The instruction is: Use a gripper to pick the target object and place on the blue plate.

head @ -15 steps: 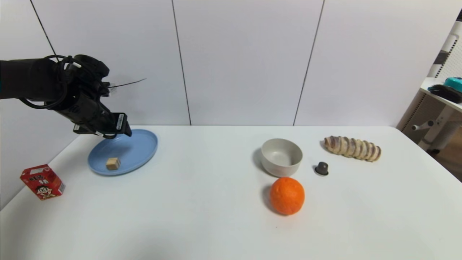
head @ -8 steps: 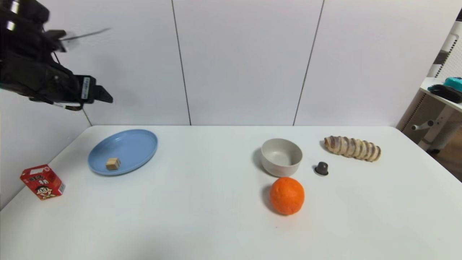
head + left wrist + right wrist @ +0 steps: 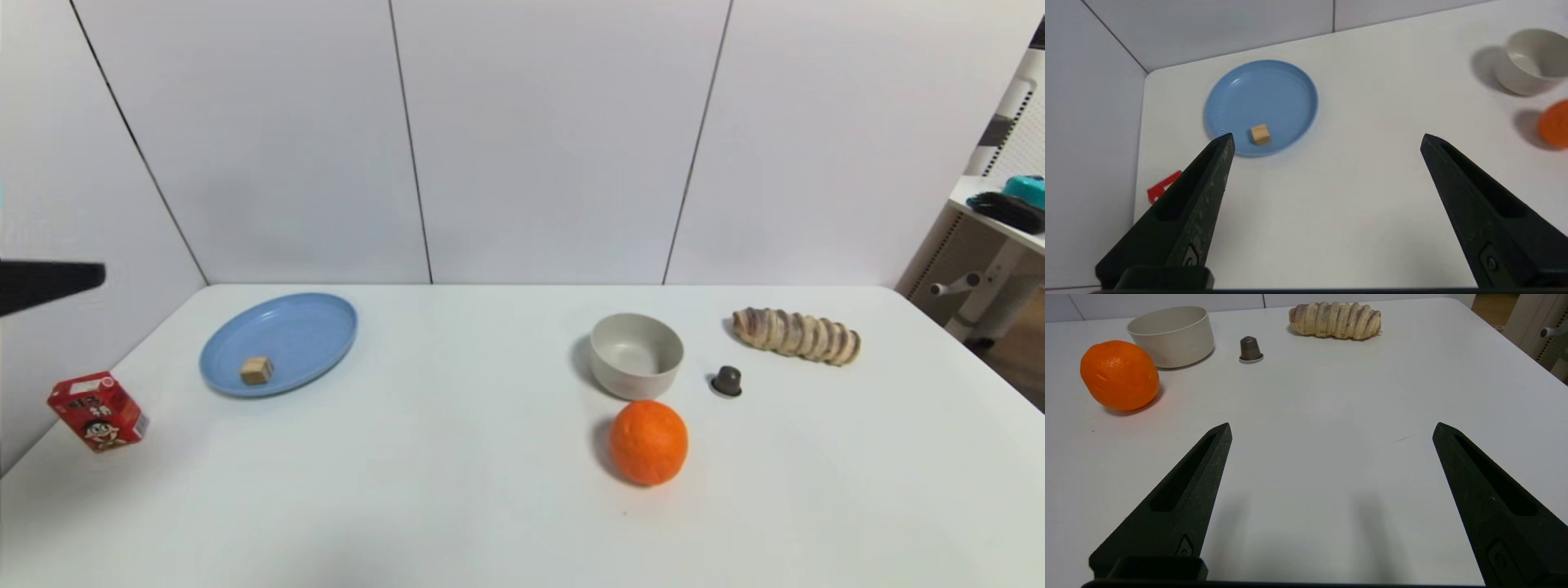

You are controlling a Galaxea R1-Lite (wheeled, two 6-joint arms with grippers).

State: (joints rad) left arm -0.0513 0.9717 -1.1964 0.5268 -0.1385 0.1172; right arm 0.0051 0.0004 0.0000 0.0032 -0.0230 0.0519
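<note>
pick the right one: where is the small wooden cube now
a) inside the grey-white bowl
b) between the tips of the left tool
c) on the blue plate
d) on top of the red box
c, the small wooden cube sits on the blue plate, and the left tool is open with nothing between its tips.

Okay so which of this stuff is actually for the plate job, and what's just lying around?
For the job:
- wooden cube
- blue plate
- left gripper

Just lying about:
- red drink carton
- grey-white bowl
- orange
- dark brown capsule
- ridged, striped roll
</note>
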